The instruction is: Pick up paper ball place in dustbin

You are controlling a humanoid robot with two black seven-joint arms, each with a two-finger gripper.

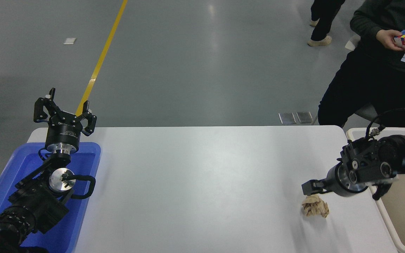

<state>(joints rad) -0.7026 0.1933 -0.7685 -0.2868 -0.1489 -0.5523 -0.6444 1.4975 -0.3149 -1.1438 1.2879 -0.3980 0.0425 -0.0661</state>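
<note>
The paper ball (315, 206), a crumpled tan-brown wad, lies on the white table (202, 182) near its right side. My right gripper (309, 187) comes in from the right edge, points almost straight down and hovers just above and behind the ball, apart from it. It is seen side-on, so its state does not show. The beige dustbin (387, 218) stands beside the table's right edge, under my right arm; only part of its rim and inner wall shows. My left gripper (63, 111) is open and parked at the left.
A blue plastic tray (90, 154) lies on the table's left end under my left arm. A person sits at the far right, hands (396, 40) holding a coloured puzzle cube. Another person's legs show at the top.
</note>
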